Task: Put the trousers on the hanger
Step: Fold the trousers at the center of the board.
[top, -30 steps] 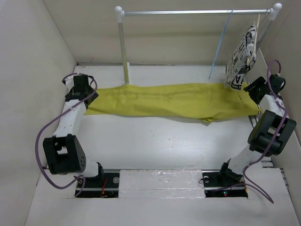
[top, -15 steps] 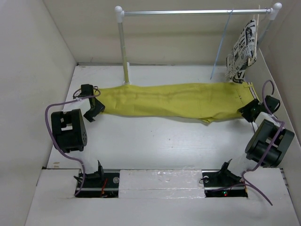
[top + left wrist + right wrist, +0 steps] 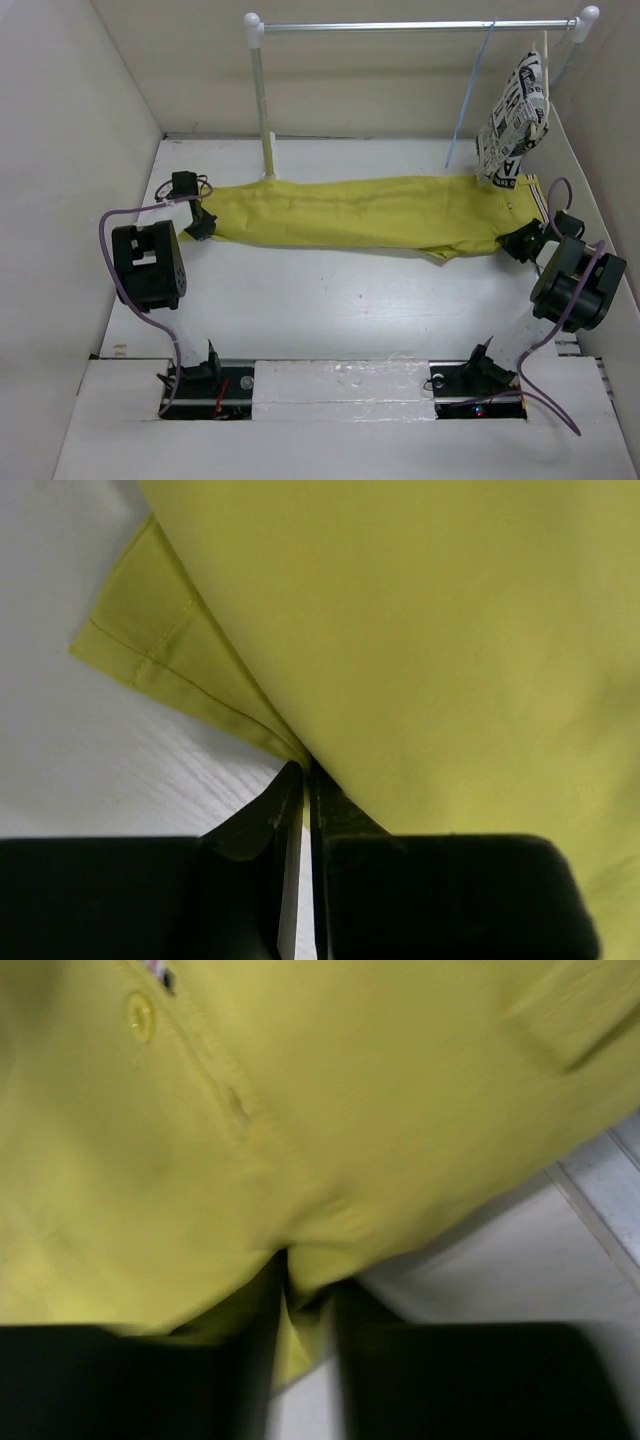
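The yellow trousers (image 3: pixel 370 212) lie flat and stretched across the table, leg hems at the left and waist at the right. My left gripper (image 3: pixel 205 226) is at the hem end. In the left wrist view its jaws (image 3: pixel 305 772) are shut, pinching the edge of the trousers (image 3: pixel 420 630) at the tips. My right gripper (image 3: pixel 520 243) is at the waist end. Seen from the right wrist, it (image 3: pixel 305 1280) is shut on a fold of the trousers (image 3: pixel 350 1090) below a yellow button (image 3: pixel 139 1015). The light-blue hanger (image 3: pixel 468 95) hangs from the rail, apart from both grippers.
A metal rail (image 3: pixel 410 25) on a white post (image 3: pixel 262 100) spans the back of the table. A black-and-white printed cloth (image 3: pixel 515 115) hangs on a wooden hanger at its right end, just above the waist. Walls close in on both sides.
Both grippers have come down onto the ends of the trousers and closed on the fabric. The left arm folded back toward the hem; the right arm drew nearer along the waist edge.
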